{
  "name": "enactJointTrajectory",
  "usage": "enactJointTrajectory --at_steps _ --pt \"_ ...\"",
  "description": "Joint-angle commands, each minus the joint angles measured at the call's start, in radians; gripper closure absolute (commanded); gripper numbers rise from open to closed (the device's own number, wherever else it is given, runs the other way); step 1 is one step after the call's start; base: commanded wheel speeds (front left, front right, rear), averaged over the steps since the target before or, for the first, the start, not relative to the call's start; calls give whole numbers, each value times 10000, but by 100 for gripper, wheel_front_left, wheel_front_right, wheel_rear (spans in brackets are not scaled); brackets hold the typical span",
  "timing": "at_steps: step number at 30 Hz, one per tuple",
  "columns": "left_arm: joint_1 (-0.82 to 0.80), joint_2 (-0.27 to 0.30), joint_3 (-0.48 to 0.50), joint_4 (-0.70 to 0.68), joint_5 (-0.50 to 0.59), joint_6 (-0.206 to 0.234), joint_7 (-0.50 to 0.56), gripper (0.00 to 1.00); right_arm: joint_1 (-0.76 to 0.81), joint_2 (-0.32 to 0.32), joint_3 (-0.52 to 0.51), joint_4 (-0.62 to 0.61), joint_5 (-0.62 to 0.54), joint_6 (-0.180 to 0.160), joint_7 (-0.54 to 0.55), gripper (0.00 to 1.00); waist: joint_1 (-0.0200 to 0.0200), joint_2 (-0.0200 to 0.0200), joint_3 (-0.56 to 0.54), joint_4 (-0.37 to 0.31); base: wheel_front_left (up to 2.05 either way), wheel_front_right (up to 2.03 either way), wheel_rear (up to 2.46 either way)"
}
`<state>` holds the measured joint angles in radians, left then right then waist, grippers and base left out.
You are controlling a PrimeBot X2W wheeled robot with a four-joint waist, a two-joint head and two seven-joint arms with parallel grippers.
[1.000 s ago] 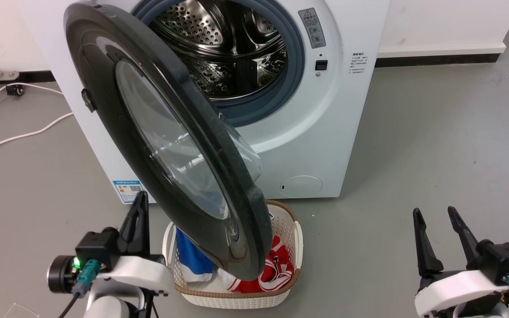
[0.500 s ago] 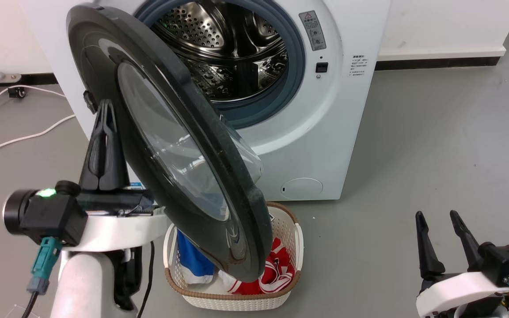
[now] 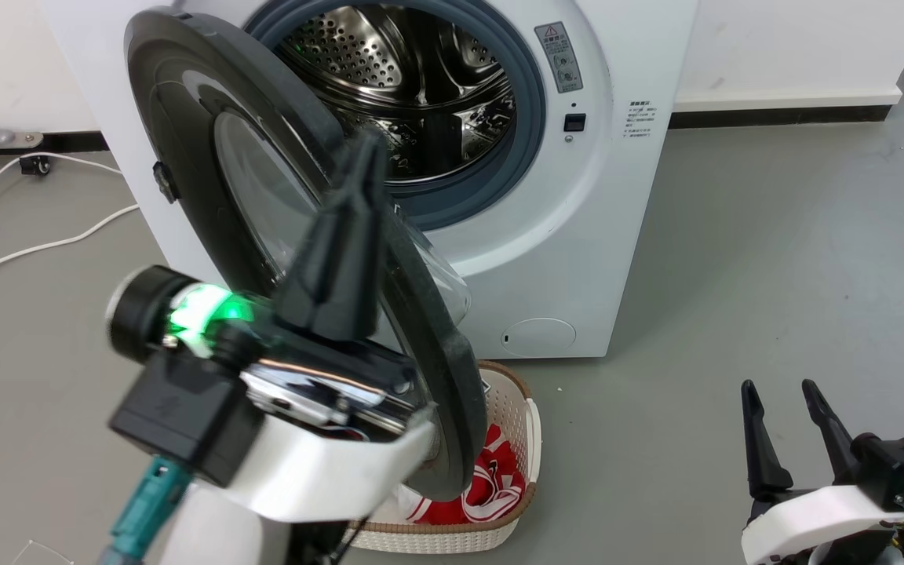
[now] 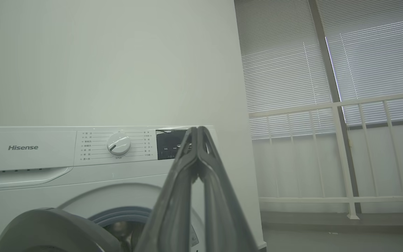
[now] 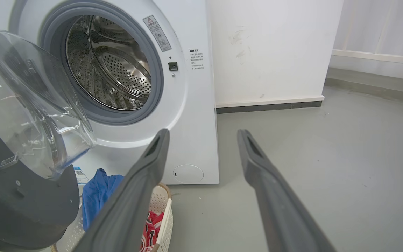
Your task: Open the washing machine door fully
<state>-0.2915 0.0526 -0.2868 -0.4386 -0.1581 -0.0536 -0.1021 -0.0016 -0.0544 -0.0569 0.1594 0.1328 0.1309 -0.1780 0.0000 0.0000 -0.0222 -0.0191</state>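
Head view: left gripper point(image 3: 364, 153) and its wrist housing are blurred and cover the lower washing machine door point(image 3: 185, 149) and the left of the laundry basket point(image 3: 521, 439). Contact with the door cannot be told. Top of the washing machine point(image 3: 593, 251) is cut by the upper edge. Right wrist view: the door is cut by the left edge. Left wrist view: panel lettering point(image 4: 86, 147) is too small to read.

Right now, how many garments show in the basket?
2: a red garment at the basket's right side, a blue garment on its left; others may be hidden beneath.
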Motion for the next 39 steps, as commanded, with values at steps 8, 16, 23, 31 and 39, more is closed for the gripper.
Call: enactJointTrajectory --at_steps 8,16,23,31,39 --pt "379 -15 -1736 -98 -762 -248 1320 100 -112 39 -75 13 -42 -3 74 0 0 0 10 35 0 0 0" --pt "1188 -21 -3340 1546 -1641 -409 2487 100 -157 40 -37 0 -41 -3 123 0 0 0 94 -32 0 0 0" --pt "1366 -16 -3621 3510 -1500 -10 2539 100 -220 40 63 32 15 -3 162 0 0 0 269 -232 0 0 0" --pt "894 -25 -3141 5135 -1421 826 1557 100 -357 44 108 115 83 -3 168 0 0 0 496 -380 0 0 0" --pt "798 -24 -2931 6003 -1715 1475 889 100 -421 47 68 226 175 -3 126 0 0 0 545 -382 0 0 0"
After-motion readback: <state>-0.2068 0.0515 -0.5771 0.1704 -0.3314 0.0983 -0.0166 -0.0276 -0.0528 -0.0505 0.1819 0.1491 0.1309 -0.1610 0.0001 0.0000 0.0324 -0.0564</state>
